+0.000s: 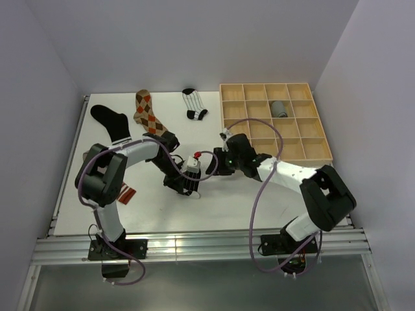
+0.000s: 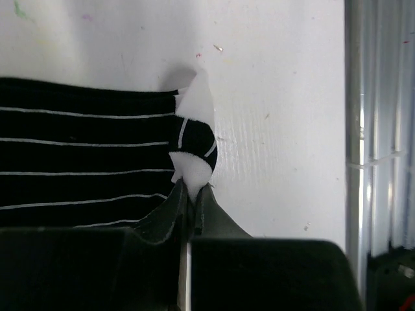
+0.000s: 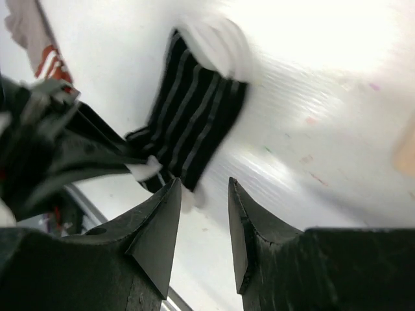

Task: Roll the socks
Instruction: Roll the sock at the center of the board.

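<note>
A black sock with thin white stripes [image 2: 84, 168] lies flat on the white table. My left gripper [image 2: 192, 189] is shut on its white tip [image 2: 194, 110], which is pulled up into a fold. In the right wrist view the same sock [image 3: 194, 116] lies just ahead of my right gripper [image 3: 204, 184], whose jaws stand open with nothing between them. In the top view the left gripper [image 1: 188, 180] and right gripper [image 1: 218, 165] are near each other at mid-table, and only the left one covers part of that sock. A black sock with white bands [image 1: 111, 121], an argyle sock [image 1: 148, 113] and a white striped sock [image 1: 193, 103] lie at the back.
A wooden grid tray [image 1: 305, 148] stands at the back right, with a rolled grey sock [image 1: 278, 107] in one cell. The red-and-white striped end of a beige sock lies near the left arm. The table's metal front rail [image 2: 379, 155] runs close to the left gripper.
</note>
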Tool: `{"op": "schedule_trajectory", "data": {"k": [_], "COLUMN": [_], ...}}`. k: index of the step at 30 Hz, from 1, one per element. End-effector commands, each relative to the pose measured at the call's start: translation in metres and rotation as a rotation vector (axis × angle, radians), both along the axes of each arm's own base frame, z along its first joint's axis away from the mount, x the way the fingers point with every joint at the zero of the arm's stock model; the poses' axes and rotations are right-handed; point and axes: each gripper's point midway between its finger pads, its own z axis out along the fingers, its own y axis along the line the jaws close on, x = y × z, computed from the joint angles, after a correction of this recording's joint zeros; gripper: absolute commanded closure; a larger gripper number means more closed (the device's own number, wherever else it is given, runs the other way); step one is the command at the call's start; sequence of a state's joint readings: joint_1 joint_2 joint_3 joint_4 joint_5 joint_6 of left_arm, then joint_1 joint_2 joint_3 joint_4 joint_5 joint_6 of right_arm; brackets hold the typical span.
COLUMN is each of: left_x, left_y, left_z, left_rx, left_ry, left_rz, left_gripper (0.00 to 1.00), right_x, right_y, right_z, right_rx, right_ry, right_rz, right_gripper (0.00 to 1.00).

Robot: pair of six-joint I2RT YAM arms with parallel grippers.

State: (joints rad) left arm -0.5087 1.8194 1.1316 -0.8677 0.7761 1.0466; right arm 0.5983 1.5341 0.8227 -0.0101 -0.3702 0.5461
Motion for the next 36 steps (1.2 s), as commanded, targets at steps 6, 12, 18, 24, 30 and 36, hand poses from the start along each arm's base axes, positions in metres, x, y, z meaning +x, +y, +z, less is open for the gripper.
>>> {"op": "schedule_trajectory", "data": {"k": [6,12,18,24,30,36], "left_x": [-0.001,0.005,0.007,0.011,0.011,0.014], "left_y": [0.005,0.009,0.009,0.009,0.012,0.011], "left_z": [0.009,-0.002,-0.009,-0.012,-0.014,-0.012], "left_rx": [-0.045,-0.006,0.041,0.070,0.089,0.087], "left_ry": [0.323,0.439,0.516,0.551,0.553,0.545], "left_rz": [0.039,0.079,0.108,0.137,0.142,0.145], "left_gripper": [1.00,1.00,1.00,1.00,1.00,1.00], "right_x": [-0.006,-0.034,-0.052,-0.051,-0.047,-0.048], "right_y": [-0.005,0.021,0.062,0.098,0.110,0.112], "right_z": [0.033,0.042,0.029,0.011,-0.007,-0.024], "right_rx": [-0.033,-0.056,-0.132,-0.221,-0.276,-0.303], "right_ry": [-0.367,-0.537,-0.626,-0.668,-0.669,-0.640], "right_rz": [-0.099,0.035,0.202,0.302,0.346,0.366], "right_gripper": [0.57,0.56,0.55,0.55,0.54,0.60]}}
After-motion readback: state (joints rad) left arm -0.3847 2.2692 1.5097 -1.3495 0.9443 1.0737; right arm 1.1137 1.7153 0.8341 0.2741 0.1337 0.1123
